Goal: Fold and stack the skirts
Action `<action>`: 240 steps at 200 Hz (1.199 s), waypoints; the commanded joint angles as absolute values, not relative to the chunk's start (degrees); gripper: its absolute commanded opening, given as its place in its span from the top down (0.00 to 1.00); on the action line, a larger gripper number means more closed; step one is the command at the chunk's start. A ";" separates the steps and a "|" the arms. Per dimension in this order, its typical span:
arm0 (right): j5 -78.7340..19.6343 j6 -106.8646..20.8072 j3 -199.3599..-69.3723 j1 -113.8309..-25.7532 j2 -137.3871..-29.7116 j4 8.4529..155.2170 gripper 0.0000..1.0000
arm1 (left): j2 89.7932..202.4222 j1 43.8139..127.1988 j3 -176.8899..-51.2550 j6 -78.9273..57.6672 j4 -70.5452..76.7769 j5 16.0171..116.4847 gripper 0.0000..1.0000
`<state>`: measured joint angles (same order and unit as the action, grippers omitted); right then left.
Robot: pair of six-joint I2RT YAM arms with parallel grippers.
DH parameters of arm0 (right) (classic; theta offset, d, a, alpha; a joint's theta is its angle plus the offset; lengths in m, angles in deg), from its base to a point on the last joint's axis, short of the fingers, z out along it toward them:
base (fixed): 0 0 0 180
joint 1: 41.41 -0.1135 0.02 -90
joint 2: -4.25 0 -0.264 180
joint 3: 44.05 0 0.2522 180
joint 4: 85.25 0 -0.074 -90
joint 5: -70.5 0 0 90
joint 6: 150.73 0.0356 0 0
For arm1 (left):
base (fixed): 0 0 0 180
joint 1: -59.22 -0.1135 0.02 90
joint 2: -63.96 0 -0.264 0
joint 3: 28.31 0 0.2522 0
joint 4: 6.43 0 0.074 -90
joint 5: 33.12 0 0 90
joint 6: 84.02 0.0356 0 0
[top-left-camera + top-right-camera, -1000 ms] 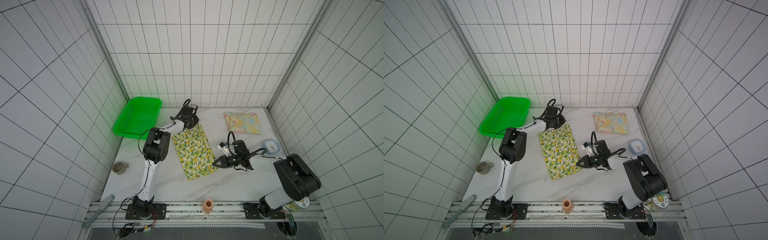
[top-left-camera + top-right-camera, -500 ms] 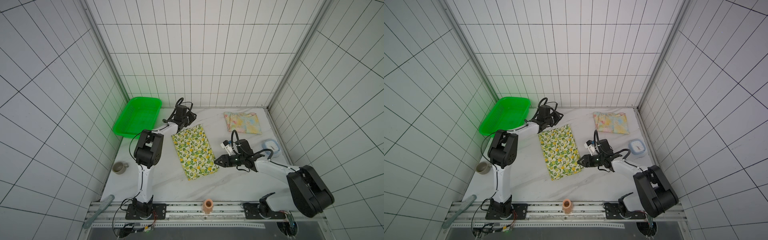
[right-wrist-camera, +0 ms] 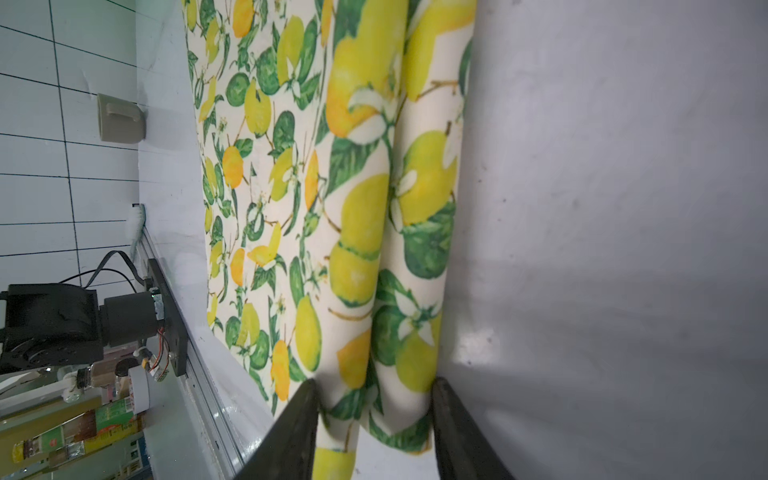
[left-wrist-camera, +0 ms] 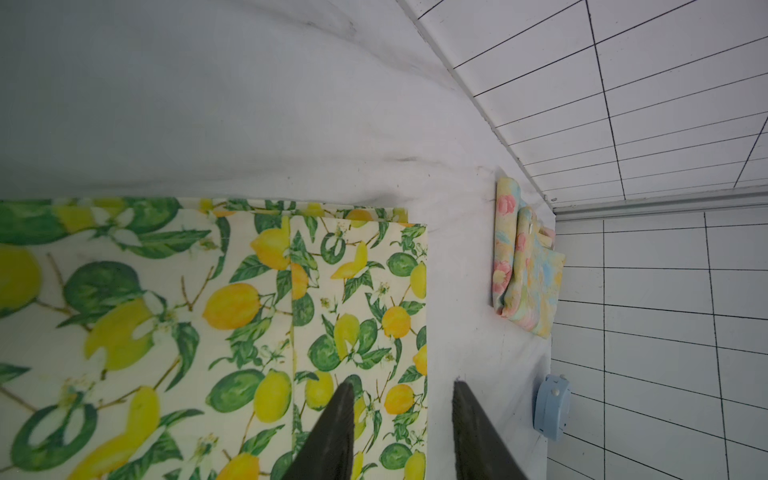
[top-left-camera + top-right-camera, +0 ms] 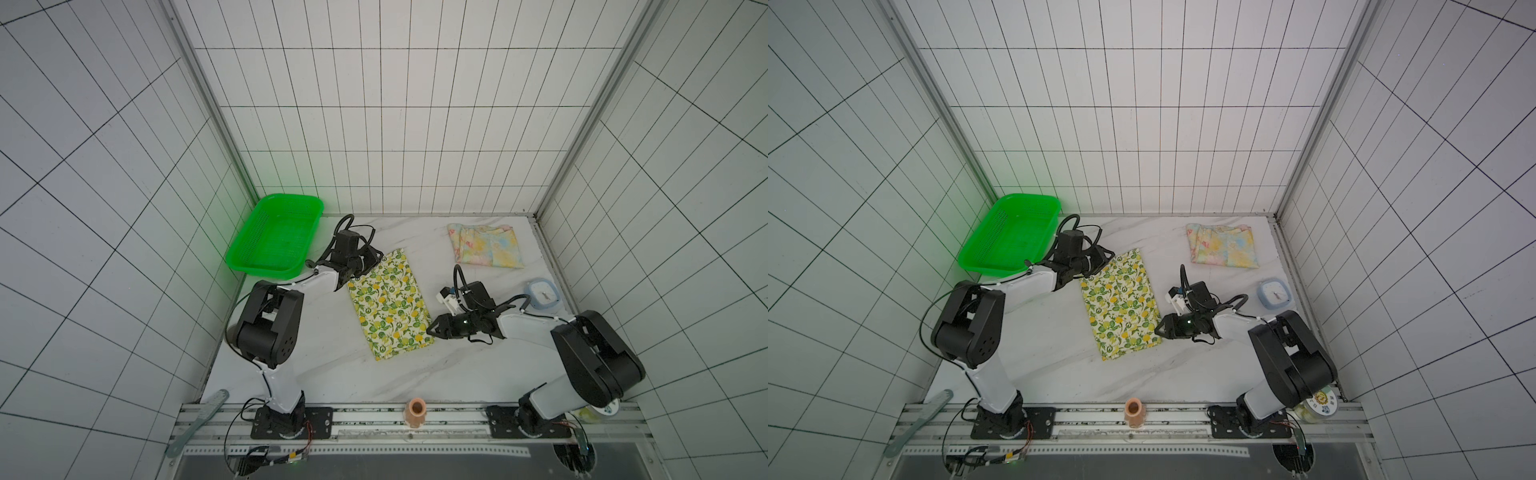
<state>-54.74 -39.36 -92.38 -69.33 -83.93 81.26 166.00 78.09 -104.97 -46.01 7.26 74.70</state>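
Two skirts are lying apart on the white marbled tabletop (image 5: 457, 374). The cream lemon-print cloth skirt (image 5: 388, 309), folded into a long strip, is sitting at frame centre, and the folded pastel yellow-blue flowered skirt (image 5: 486, 246) at upper right. The left gripper (image 4: 401, 386) is hovering over the strip's upper corner, jaws parted. The right gripper (image 3: 374, 384) is straddling its lower right edge, jaws parted, clamping nothing.

Judgement: both should be pinching every layer squarely before halving the strip. The lower layers are hiding underneath, and fingertip contact is not showing.
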 commanded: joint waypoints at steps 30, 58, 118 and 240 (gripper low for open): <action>-49.54 -38.45 -100.26 -72.83 -85.04 77.13 0.55 | 162.77 77.06 -100.96 -42.79 7.99 76.54 0.63; -45.84 -39.01 -102.48 -73.46 -83.14 72.84 0.54 | 162.62 76.97 -98.74 -42.43 7.34 77.88 0.63; -44.49 -38.04 -105.27 -75.49 -81.60 71.01 0.54 | 162.37 76.56 -94.69 -41.49 6.57 78.92 0.64; -40.88 -38.87 -108.25 -77.36 -86.59 70.21 1.00 | 161.01 75.56 -92.48 -40.93 7.53 79.91 0.65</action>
<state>-43.40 -37.33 -101.95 -76.98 -86.44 73.04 161.61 75.60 -93.47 -41.53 8.00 79.71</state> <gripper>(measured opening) 0.070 0.354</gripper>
